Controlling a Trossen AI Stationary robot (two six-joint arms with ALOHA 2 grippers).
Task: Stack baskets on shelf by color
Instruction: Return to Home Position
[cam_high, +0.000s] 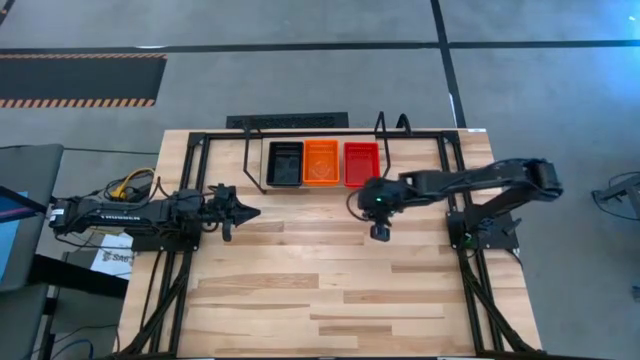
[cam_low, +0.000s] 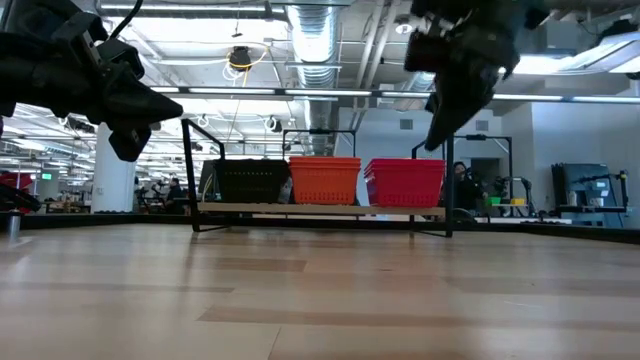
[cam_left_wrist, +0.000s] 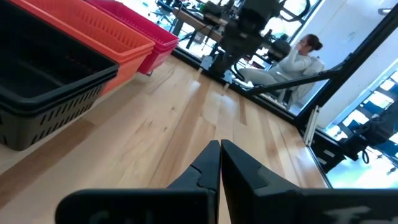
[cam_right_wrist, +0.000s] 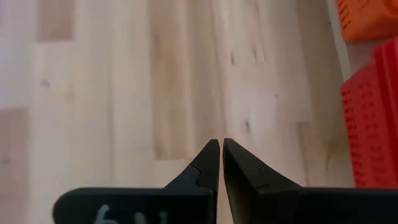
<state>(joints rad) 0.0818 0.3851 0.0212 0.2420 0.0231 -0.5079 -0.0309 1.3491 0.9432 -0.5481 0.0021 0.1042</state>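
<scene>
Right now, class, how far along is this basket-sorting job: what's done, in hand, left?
Done: black baskets, orange baskets and red baskets sit stacked by colour, side by side on the shelf. In hand: nothing; left gripper and right gripper hang shut, empty. Left: seemingly only parking the arms.

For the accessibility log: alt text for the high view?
Black basket, orange basket and red basket sit side by side on the wire shelf. Left gripper and right gripper hang over the wooden table, jaws shut.
</scene>
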